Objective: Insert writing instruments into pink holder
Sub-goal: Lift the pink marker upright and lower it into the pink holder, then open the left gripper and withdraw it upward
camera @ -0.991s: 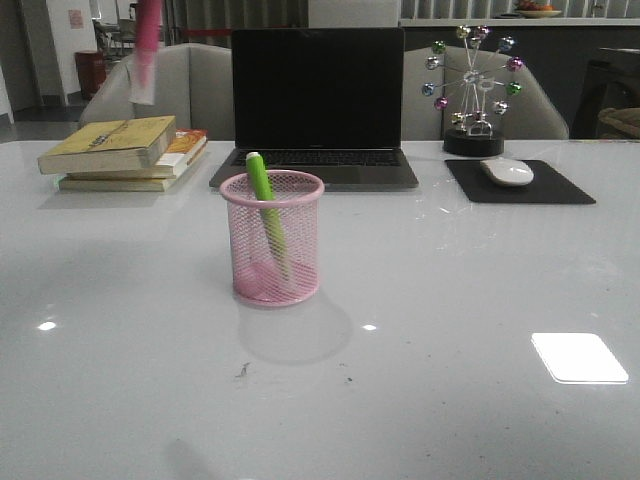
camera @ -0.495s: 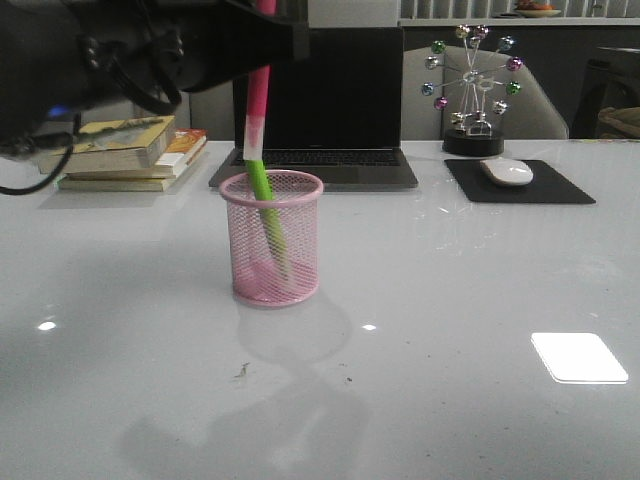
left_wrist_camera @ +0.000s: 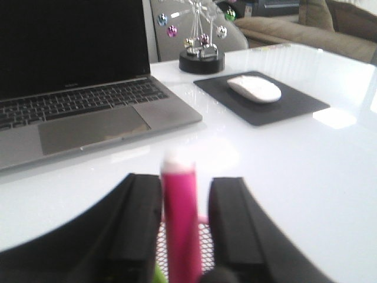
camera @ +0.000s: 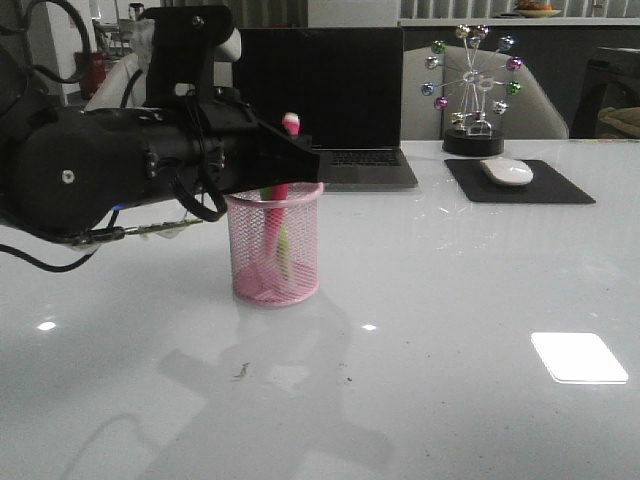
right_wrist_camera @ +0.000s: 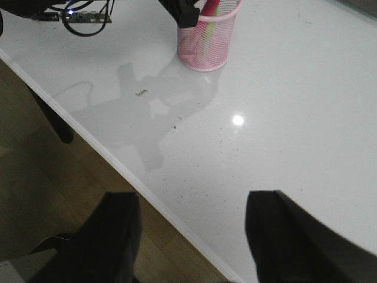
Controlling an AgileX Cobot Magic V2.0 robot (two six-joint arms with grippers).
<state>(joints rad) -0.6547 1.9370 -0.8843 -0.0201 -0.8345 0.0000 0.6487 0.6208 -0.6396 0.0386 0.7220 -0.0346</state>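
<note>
The pink holder (camera: 272,270) (right_wrist_camera: 206,44) stands upright mid-table, in front of the laptop. Inside it leans the green marker (camera: 283,245) (right_wrist_camera: 214,8). The magenta marker (camera: 288,128) (left_wrist_camera: 179,224) stands nearly upright in the cup, its whitish end up. My left gripper (camera: 300,160) (left_wrist_camera: 185,180) hovers at the cup's rim, open around the magenta marker. One finger (left_wrist_camera: 138,224) lies against the marker, and a thin gap with pink mesh (left_wrist_camera: 204,244) shows at the other. My right gripper (right_wrist_camera: 193,200) is open and empty over the table's front edge.
Behind the cup is an open laptop (camera: 318,100). A stack of books (camera: 125,150) lies at the back left. A white mouse (camera: 508,172) on a black mat and a ferris-wheel ornament (camera: 472,90) stand at the back right. The table's front edge (right_wrist_camera: 147,194) drops to the floor.
My left arm swung in from the upper left and came down over the cup. The magenta marker went from high above into the cup, beside the green one.
</note>
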